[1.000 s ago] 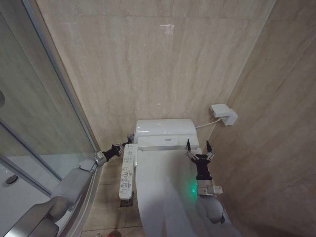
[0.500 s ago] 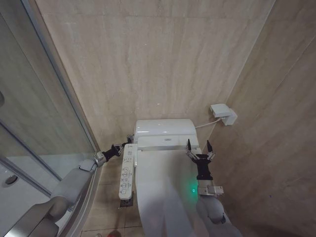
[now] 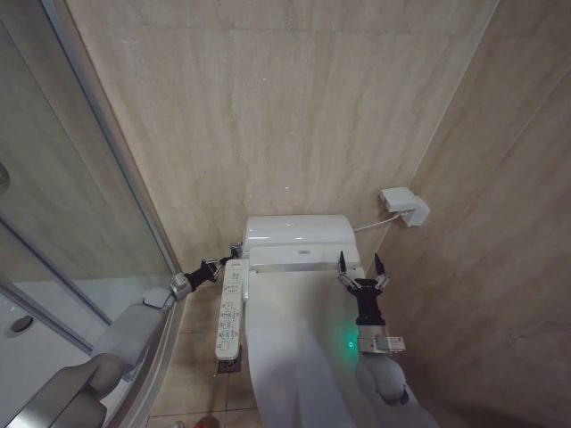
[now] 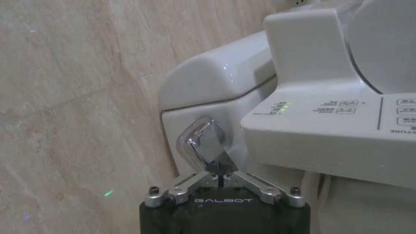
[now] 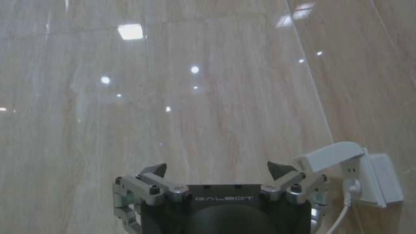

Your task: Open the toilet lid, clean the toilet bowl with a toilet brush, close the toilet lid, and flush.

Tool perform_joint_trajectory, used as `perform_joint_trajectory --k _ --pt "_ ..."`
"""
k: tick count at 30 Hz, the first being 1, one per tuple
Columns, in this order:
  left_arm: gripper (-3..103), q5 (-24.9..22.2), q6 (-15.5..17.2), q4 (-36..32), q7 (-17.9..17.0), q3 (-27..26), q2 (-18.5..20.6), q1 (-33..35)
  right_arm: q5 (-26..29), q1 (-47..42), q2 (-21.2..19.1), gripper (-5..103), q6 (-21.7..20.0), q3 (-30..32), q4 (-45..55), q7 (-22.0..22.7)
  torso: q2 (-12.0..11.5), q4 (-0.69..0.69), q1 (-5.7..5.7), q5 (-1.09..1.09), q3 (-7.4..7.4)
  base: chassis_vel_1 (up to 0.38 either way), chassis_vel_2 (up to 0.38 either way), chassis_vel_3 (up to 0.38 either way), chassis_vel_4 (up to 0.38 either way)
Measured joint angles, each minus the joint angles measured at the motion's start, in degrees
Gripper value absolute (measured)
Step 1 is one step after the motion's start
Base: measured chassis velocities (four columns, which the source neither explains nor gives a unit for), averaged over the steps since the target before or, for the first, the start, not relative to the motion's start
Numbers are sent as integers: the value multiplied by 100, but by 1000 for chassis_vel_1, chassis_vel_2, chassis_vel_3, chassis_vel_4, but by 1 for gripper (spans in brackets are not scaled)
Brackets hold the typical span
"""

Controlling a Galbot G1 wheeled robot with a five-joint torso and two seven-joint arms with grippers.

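Note:
The toilet lid (image 3: 294, 330) lies shut over the toilet bowl, which is hidden beneath it. My left gripper (image 3: 219, 265) is beside the tank's left side. In the left wrist view this gripper (image 4: 221, 178) is shut, its tips meeting at the lower end of the chrome flush lever (image 4: 202, 144). The white button panel (image 3: 229, 308) (image 4: 338, 131) runs along the toilet's left side. My right gripper (image 3: 359, 266) (image 5: 217, 171) hovers open and holds nothing, over the lid's right rear corner, pointing at the wall. The toilet brush is out of view.
The white tank (image 3: 296, 234) backs onto the beige tiled wall. A glass shower partition (image 3: 62, 223) stands close on the left. A wall socket with a plugged cable (image 3: 403, 206) (image 5: 367, 180) sits on the right wall near my right gripper.

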Motion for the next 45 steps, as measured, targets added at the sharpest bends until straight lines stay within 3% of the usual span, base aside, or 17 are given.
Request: perform_joint_trajectory --k 13,17,21,23,25,26,29,30,31,33,34,37,38,39,41,42,45 --pt "0 -155 12 -265 -42 24 123 33 0 -38 -14 100 7 21 24 2 0 -7 1 -1 0 0 0 0 0" --pt "0 -397 40 -746 -156 10 292 207 -7 -43 -11 100 8 19 36 2 0 -8 2 -2 0 0 0 0 0" --pt "0 -488 85 -1614 -522 -110 624 584 -26 -67 0 100 8 19 77 2 0 -9 2 -3 0 0 0 0 0" --pt "0 -584 190 -2230 -978 -203 880 909 -40 -90 8 100 8 17 91 5 0 -2 2 -1 0 0 0 0 0" --pt "0 -667 368 -3167 -1710 -462 1113 1460 -63 -113 14 100 10 18 117 5 0 0 1 -2 0 0 0 0 0" --pt "0 -667 368 -3167 -1710 -462 1113 1460 -63 -113 14 100 10 18 117 5 0 0 1 -2 0 0 0 0 0" --pt "0 -581 667 -4350 -2625 -1138 1205 2430 -79 -148 13 100 12 30 152 10 1 -5 0 -2 -1 0 0 0 0" --pt "0 -581 667 -4350 -2625 -1138 1205 2430 -79 -148 13 100 12 30 152 10 1 -5 0 -2 -1 0 0 0 0" --pt "7 -536 842 -4805 -2954 -1494 1181 2866 -94 -164 12 100 12 33 171 12 1 -4 0 -3 -1 0 0 0 0" --pt "7 -445 1158 -5514 -3473 -2082 1080 3576 -129 -191 13 100 12 30 207 18 1 -1 0 1 -1 0 0 0 0" --pt "7 -445 1158 -5514 -3473 -2082 1080 3576 -129 -191 13 100 12 30 207 18 1 -1 0 1 -1 0 0 0 0" --pt "7 -316 1864 -6515 -4447 -2582 908 4547 -191 -258 8 100 15 36 274 30 1 -2 0 -1 -1 0 0 0 0" --pt "34 -284 2135 -6818 -4752 -2707 861 4807 -213 -289 1 100 16 41 304 30 1 -2 -1 -3 -1 0 0 0 0" --pt "34 -284 2135 -6818 -4752 -2707 861 4807 -213 -289 1 100 16 41 304 30 1 -2 -1 -3 -1 0 0 0 0" --pt "34 -145 2837 -7745 -5465 -3092 712 5499 -303 -367 -9 100 31 64 372 36 1 -4 -1 1 -2 0 0 0 0" --pt "34 -43 3086 -8143 -5646 -3325 616 5819 -368 -411 -14 100 51 84 403 37 1 -5 -1 0 -2 0 0 0 0" --pt "34 41 3283 -8837 -5742 -3827 435 6483 -436 -512 -13 100 85 115 492 37 1 -5 -1 0 -2 0 0 0 0"
